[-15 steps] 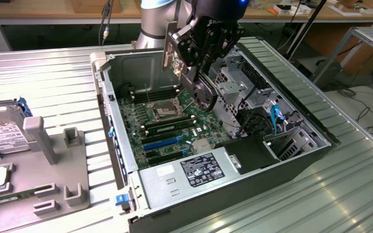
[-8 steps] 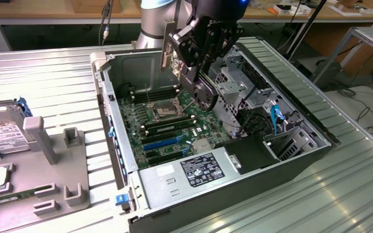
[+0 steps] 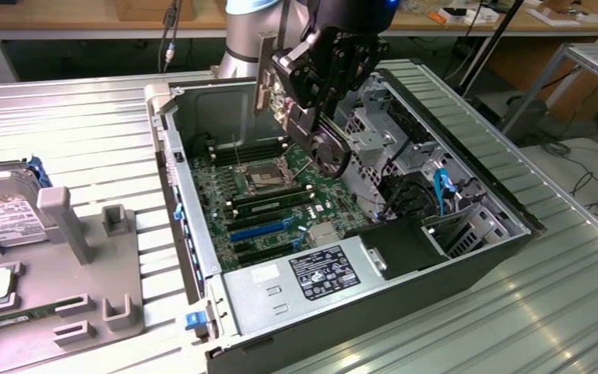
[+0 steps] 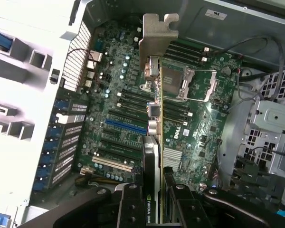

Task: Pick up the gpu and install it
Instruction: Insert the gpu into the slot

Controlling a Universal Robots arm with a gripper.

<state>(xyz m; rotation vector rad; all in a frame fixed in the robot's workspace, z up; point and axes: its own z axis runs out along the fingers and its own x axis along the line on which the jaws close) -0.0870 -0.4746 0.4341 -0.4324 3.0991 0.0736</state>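
1. ribbed metal desk (image 3: pixel 71 132) carries an open computer case (image 3: pixel 181 183); in the exterior view the gripper (image 3: pixel 310 109) hangs over the motherboard (image 3: pixel 268 199), clenched on the gpu (image 3: pixel 267 78), held on edge above the board.
2. wrist view: the gpu (image 4: pixel 156 123) stands edge-on between the gripper (image 4: pixel 154 202) fingers, its silver bracket beside the cpu socket (image 4: pixel 180 80).

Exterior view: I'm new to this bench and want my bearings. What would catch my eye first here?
The open computer case lies on its side, its green motherboard bare. Above it hangs the arm's tool, gripping the gpu over the board. On the exterior view's left lies a hard drive.
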